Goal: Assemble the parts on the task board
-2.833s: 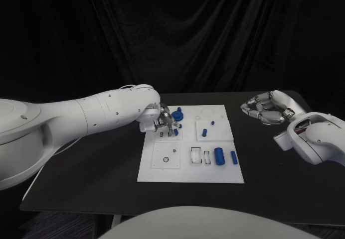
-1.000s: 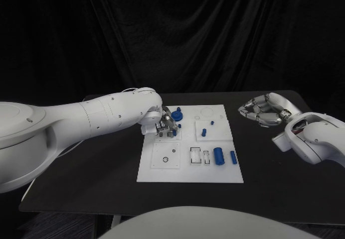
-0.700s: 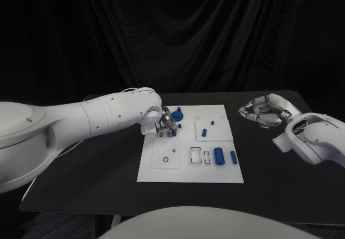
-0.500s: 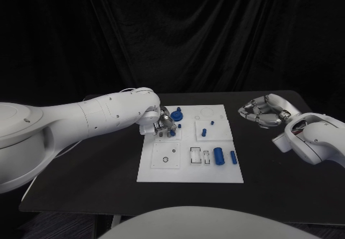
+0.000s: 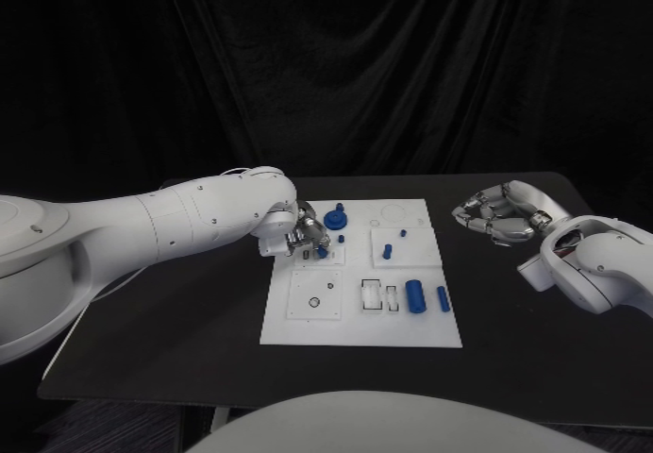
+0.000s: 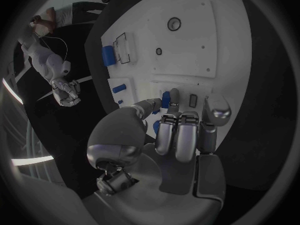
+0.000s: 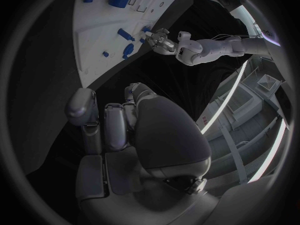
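I have my left hand pinching a small blue peg over the board's far-left socket, right hand curled empty over the counter, so next I must seat it squarely.

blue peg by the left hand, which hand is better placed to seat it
Left. The left hand is already over the board with its fingers at the peg. The right hand is curled up off the board's far right.
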`<state>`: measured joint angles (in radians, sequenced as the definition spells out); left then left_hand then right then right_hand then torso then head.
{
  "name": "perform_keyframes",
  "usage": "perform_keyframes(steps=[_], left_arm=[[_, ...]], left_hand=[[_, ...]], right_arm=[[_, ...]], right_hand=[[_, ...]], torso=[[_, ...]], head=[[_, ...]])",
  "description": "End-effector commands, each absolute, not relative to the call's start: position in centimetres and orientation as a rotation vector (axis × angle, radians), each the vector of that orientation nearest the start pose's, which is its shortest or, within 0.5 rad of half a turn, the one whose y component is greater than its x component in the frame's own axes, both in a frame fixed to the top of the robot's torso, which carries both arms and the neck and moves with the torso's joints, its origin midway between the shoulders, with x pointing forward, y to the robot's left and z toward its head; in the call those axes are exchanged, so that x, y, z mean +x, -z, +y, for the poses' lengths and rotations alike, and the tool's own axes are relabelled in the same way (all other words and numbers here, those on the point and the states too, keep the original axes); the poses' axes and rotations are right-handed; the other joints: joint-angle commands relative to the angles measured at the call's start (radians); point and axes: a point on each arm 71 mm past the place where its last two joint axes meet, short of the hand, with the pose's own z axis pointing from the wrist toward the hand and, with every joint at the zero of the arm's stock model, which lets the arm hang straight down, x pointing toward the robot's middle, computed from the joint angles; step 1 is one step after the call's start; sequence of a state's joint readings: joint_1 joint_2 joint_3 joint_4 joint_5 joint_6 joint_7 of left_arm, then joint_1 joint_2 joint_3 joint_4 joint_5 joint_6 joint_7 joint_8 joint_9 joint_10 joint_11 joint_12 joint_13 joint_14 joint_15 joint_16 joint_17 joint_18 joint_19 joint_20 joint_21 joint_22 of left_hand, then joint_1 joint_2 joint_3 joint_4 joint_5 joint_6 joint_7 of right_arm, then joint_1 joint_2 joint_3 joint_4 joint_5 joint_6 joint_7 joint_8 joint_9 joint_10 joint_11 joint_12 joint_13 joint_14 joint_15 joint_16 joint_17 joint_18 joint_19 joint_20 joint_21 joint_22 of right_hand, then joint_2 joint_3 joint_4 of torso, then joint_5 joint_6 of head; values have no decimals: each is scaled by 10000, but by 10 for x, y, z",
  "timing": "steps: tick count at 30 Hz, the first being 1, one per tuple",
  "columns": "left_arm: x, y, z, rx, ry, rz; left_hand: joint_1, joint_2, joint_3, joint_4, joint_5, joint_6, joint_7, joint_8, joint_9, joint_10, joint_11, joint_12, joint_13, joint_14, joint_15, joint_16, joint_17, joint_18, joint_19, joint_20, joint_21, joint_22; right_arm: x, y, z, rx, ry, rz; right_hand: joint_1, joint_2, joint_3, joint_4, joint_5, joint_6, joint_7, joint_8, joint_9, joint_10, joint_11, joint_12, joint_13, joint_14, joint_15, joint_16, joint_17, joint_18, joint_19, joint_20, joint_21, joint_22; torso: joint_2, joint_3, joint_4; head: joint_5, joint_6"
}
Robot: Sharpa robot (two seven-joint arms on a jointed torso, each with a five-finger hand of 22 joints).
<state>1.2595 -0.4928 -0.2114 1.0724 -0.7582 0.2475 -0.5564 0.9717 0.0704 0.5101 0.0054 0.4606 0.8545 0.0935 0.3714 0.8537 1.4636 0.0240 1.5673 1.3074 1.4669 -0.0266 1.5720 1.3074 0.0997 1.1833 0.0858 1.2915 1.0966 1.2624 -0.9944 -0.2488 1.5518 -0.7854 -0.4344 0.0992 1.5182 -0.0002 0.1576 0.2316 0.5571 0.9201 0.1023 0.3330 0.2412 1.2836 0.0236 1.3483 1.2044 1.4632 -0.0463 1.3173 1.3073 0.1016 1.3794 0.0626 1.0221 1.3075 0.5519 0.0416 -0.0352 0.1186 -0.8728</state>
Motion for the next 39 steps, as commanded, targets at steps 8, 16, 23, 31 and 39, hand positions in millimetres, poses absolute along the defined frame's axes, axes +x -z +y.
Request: perform_keyframes(steps=[8, 16, 23, 31, 39], left_arm=[[523, 279, 175, -4042, 3452, 25627], [522, 280, 178, -4085, 3314, 25680], [521, 281, 179, -4091, 3213, 25753], [519, 282, 178, -4013, 3164, 25892], [518, 285, 178, -4034, 3138, 25937]], left_hand=[[-139, 58, 560, -432, -7, 62, -19, -80, 33, 1072, -24, 35, 2634, 954, -10, -38, 2494, 179, 19, -5, -50, 9], [-247, 61, 595, -394, -191, 62, -22, -131, 71, 1072, -27, 35, 2634, 955, -10, -38, 2496, 180, 21, -5, -63, 22], [-269, 69, 607, -384, -240, 50, -21, -154, 77, 1072, -24, 35, 2634, 939, -8, -43, 2469, 185, 2, -5, -81, 4], [-282, 71, 619, -389, -301, 45, -21, -175, 86, 1072, -24, 35, 2634, 933, -7, -45, 2460, 188, -9, -4, -93, -4], [-319, 89, 633, -381, -458, 51, -17, -213, 109, 1072, -20, 35, 2634, 927, -4, -47, 2450, 191, -22, -1, -113, -7]], right_arm=[[458, 227, -280, 4734, -8348, 17882], [458, 228, -281, 4774, -8300, 17987], [458, 228, -282, 4802, -8260, 18058], [458, 229, -282, 4817, -8238, 18108], [458, 230, -282, 4823, -8230, 18198]], right_hand=[[-30, -17, 98, -4, 58, -44, 23, 24, 16, -99, 2, -111, -337, 123, 24, -93, 47, 119, -90, 8, -148, 813], [-28, -17, 112, -11, 61, -44, 24, 27, 18, -146, 3, -151, -396, 107, 25, -130, 13, 131, -115, 9, -218, 791], [-24, -14, 133, -21, 65, -32, 22, 38, 25, -193, 4, -192, -453, 86, 27, -173, -26, 139, -136, 11, -276, 774], [-20, -13, 145, -29, 68, -29, 22, 42, 28, -216, 3, -214, -484, 77, 28, -191, -42, 142, -144, 11, -300, 766], [-16, -12, 157, -36, 71, -26, 22, 46, 31, -246, 3, -242, -524, 69, 28, -208, -57, 151, -163, 12, -351, 750]], torso=[[-2, -5, 13], [8, -5, 8], [11, -9, 3], [2, -2, 14], [-13, 0, -9]], head=[[19, 2], [-35, 2], [11, 2], [26, 2], [64, 2]])
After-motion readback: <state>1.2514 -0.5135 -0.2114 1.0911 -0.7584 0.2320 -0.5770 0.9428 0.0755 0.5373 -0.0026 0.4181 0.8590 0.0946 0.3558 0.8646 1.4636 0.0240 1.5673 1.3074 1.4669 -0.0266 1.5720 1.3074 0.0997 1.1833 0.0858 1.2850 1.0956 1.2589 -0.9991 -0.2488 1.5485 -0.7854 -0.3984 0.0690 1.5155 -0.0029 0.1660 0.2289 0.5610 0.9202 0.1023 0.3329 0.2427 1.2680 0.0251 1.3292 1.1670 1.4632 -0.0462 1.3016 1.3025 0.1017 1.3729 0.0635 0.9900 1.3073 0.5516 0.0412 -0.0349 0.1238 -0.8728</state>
